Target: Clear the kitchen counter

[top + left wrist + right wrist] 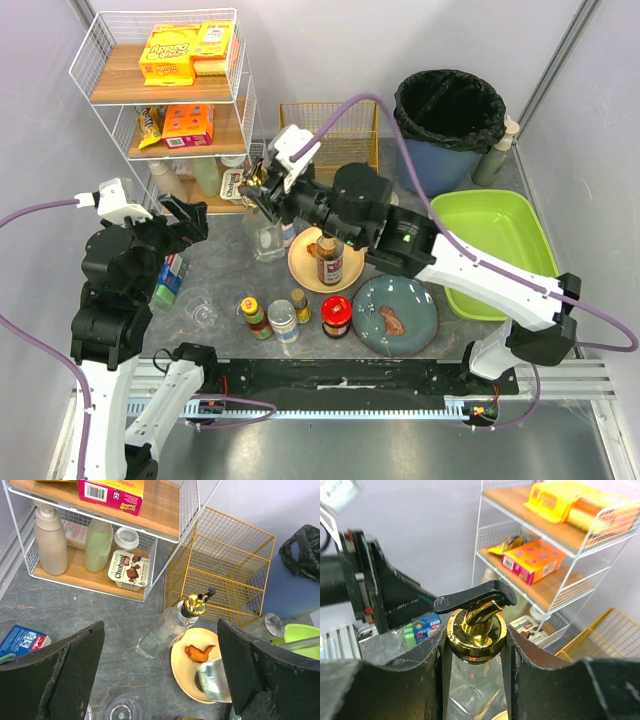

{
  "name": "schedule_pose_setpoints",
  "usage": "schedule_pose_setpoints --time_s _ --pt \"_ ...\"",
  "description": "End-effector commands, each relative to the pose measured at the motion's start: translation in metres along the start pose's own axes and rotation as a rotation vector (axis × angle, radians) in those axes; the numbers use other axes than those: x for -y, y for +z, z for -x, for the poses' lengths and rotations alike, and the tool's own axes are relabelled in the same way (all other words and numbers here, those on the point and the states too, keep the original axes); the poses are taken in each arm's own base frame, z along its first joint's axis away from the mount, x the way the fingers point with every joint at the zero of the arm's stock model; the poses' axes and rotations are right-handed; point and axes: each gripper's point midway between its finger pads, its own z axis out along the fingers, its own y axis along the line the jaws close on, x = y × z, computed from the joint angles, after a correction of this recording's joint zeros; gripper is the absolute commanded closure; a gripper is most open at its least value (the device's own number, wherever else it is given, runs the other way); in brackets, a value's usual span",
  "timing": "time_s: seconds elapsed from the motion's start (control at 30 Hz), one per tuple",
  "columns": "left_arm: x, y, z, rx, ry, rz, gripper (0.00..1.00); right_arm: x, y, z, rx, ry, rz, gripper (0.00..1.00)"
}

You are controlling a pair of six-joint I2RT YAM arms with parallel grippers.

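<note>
Closest to my right wrist camera, the right gripper (475,645) has its two dark fingers (432,675) pinched on the gold collar of a glass bottle (472,690), just beneath its black pour spout (475,596); the jaws stand narrow, closed on that neck. From above, I see the bottle (268,238) at the back of the kitchen counter (222,272), the dark grey mottled slab running across the middle of the table, just left of the cream plate (303,270). That plate carries a brown sauce bottle (329,262), and my left wrist camera shows a fried piece of food (199,652) on it too. The left gripper (185,215) hovers over the counter's left side with its jaws spread wide and nothing between them. Behind the counter stand the white wire rack (100,60) and a yellow wire basket (330,125); the lime-green tray (500,225) sits to the right. A blue plate (395,315), a red-lidded jar (336,315) and a tin can (283,322) sit near the front edge.
</note>
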Motion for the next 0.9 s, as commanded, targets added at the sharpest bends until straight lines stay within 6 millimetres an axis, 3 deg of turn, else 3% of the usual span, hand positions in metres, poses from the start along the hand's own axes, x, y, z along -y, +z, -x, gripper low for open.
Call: schedule_pose_setpoints --time_s 0.0,0.17,0.37,0.47,0.67,0.87 --pt "-0.001 0.0 0.014 0.048 0.026 0.013 0.01 0.032 -0.042 0.102 0.181 -0.037 -0.102 1.0" --pt "0.013 0.003 0.009 0.013 0.051 -0.068 0.01 0.069 -0.049 0.122 0.176 -0.141 -0.278 1.0" --pt "0.03 0.005 0.009 -0.025 0.076 -0.149 0.01 0.126 -0.034 0.131 0.19 -0.182 -0.392 1.0" --pt "0.03 0.007 0.012 -0.02 0.08 -0.146 0.01 0.172 -0.028 0.133 0.206 -0.202 -0.447 1.0" --pt "0.039 0.017 0.011 -0.049 0.073 -0.174 0.01 0.246 -0.01 0.13 0.25 -0.221 -0.488 1.0" --pt "0.044 0.035 0.014 -0.023 0.066 -0.186 0.01 0.32 0.004 0.114 0.323 -0.2 -0.507 1.0"
